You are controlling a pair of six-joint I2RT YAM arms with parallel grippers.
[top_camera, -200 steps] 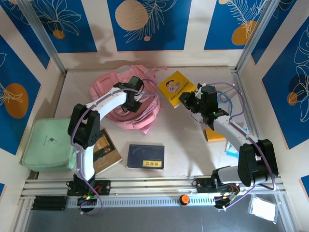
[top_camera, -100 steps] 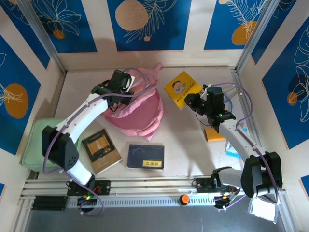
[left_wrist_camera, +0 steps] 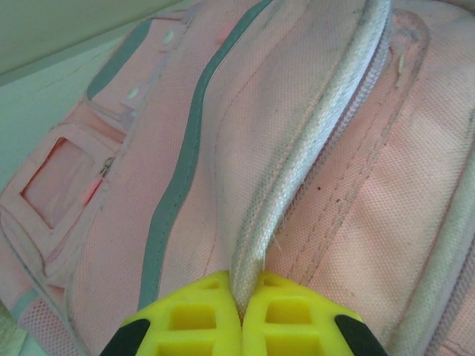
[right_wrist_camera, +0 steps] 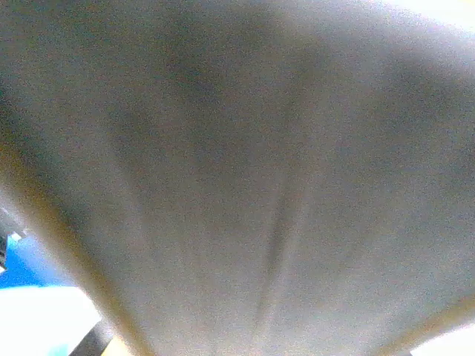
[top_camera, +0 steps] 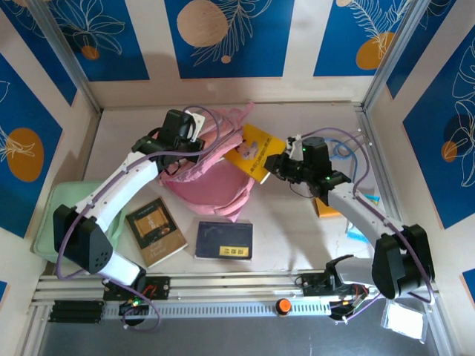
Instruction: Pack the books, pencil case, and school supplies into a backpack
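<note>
Top view: left arm (top_camera: 126, 182) rises from its base at the near left, elbow out over a green case (top_camera: 52, 222), forearm running diagonally up and to the right, wrist bent down onto the far top edge of the backpack (top_camera: 211, 185). Left tool (top_camera: 194, 141) sits on that edge, clamped on pink fabric. The backpack lies mid-bench, left of centre, on the bench (top_camera: 297, 237). Right arm (top_camera: 356, 211) comes from the near right, elbow close to the right wall, forearm angled up and to the left, wrist turned toward the backpack. Right tool (top_camera: 278, 165) grips the right corner of the yellow book (top_camera: 252, 147); the book is tilted, its left end over the backpack's upper right side. Brown book (top_camera: 154, 231) and navy book (top_camera: 224, 239) lie flat near the front edge, side by side but apart, both in front of the backpack. Left wrist view: left tool (left_wrist_camera: 239, 297) is closed, yellow fingertips (left_wrist_camera: 189, 319) pressed together on the pale zip edge (left_wrist_camera: 312, 170) of the backpack (left_wrist_camera: 371, 222); a grey trim strip (left_wrist_camera: 178, 185) runs alongside on the left. Right wrist view: a grey blurred surface (right_wrist_camera: 245, 170) lies close against the lens, tan along its lower borders; too blurred to name.
</note>
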